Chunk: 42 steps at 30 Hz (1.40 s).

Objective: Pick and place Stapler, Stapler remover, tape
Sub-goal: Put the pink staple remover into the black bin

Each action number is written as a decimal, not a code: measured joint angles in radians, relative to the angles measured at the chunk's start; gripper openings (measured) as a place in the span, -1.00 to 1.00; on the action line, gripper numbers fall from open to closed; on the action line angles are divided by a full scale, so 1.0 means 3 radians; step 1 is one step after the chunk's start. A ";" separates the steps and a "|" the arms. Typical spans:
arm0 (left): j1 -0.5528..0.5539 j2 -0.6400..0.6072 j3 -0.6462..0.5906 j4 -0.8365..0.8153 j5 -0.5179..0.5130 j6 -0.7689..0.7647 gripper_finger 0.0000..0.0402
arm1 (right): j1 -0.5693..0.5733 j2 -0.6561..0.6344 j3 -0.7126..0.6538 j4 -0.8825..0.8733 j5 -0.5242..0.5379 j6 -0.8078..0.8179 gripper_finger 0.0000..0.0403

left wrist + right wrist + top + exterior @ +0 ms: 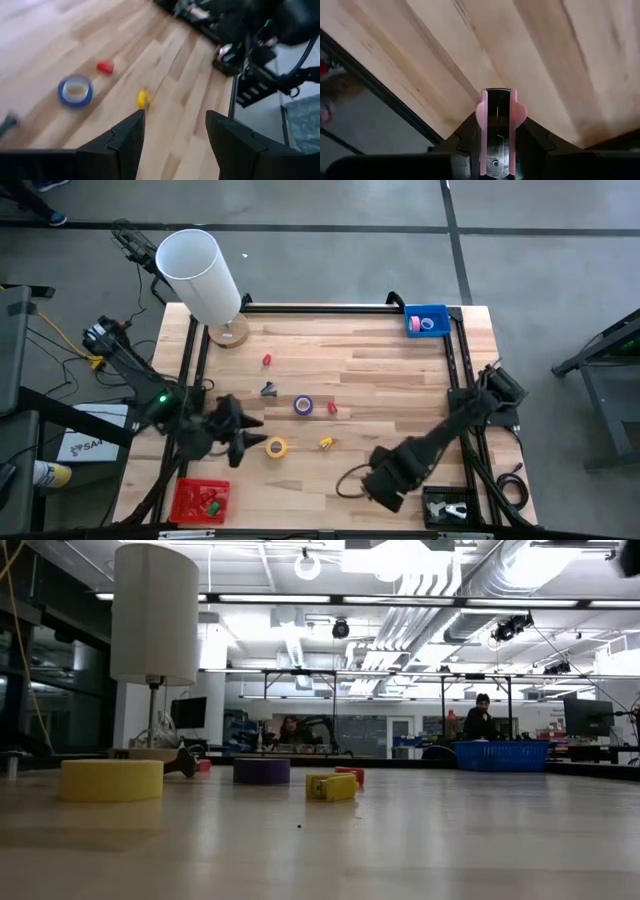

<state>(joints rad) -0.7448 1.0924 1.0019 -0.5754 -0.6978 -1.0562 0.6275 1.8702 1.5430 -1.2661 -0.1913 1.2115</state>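
Wooden table [380, 380]: light planks inside a black frame, seen from above.
Left gripper [252, 434]: high over the table's near left part, fingers [125, 142] spread apart and holding nothing, just beside the yellow tape.
Right gripper [497, 131]: near the table's front edge on the right, fingers pressed onto a pink-edged, dark-centred object [496, 117], the stapler remover.
Yellow tape [276, 447]: flat on the wood, left of centre.
Purple tape [303, 406]: flat near the table's middle, beyond the yellow roll.
Blue bin [427, 319]: far right corner, with a pink item [417, 326] and a blue tape ring [429, 325] inside.
Red tray [199, 500]: near left corner, holding small items.
Small pieces: red [267, 360], red [332, 408], yellow [326, 443] and dark [268, 389], scattered around the rolls.
Lamp [200, 275]: white shade, far left corner.
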 joint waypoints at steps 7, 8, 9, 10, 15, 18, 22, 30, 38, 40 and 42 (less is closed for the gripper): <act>0.0501 0.0018 0.0001 0.0450 0.0360 0.0787 0.03 | 0.0345 0.0000 -0.0182 0.0264 -0.0075 0.0810 -0.59; 0.0548 0.0018 0.0000 0.0451 0.0396 0.0821 0.03 | 0.0380 0.0000 -0.0182 0.0264 -0.0074 0.0906 -0.59; 0.0591 0.0019 0.0000 0.0449 0.0421 0.0843 0.03 | 0.0415 0.0000 -0.0182 0.0261 -0.0078 0.1012 -0.59; 0.0621 0.0018 0.0000 0.0450 0.0458 0.0866 0.03 | 0.0452 0.0000 -0.0182 0.0255 -0.0089 0.1124 -0.59; 0.0679 0.0018 0.0001 0.0442 0.0568 0.0916 0.03 | 0.0650 0.0000 -0.0182 0.0174 -0.0170 0.1607 -0.59; 0.0673 0.0018 0.0001 0.0438 0.0562 0.0943 0.03 | 0.0769 0.0000 -0.0182 0.0052 -0.0300 0.1872 -0.59; 0.0672 0.0018 0.0000 0.0438 0.0584 0.0977 0.03 | 0.0927 0.0000 -0.0182 0.0030 -0.0371 0.2225 -0.59; 0.0671 0.0018 0.0000 0.0438 0.0623 0.0977 0.03 | 0.1255 0.0000 -0.0182 0.0166 -0.0311 0.3202 -0.59; 0.0671 0.0018 0.0000 0.0437 0.0641 0.0977 0.03 | 0.1335 0.0104 -0.0182 0.0201 -0.0249 0.3466 -0.59; 0.0671 0.0018 0.0000 0.0436 0.0641 0.0983 0.03 | 0.1334 0.0154 -0.0181 0.0131 -0.0202 0.3453 -0.57; 0.0671 0.0018 0.0000 0.0436 0.0644 0.0998 0.03 | 0.1335 0.0198 -0.0182 0.0050 -0.0162 0.3441 -0.55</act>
<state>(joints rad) -0.5434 1.0977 1.0019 -0.4446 -0.5045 -0.7568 1.0279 1.9296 1.4884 -1.2513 -0.2400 2.2438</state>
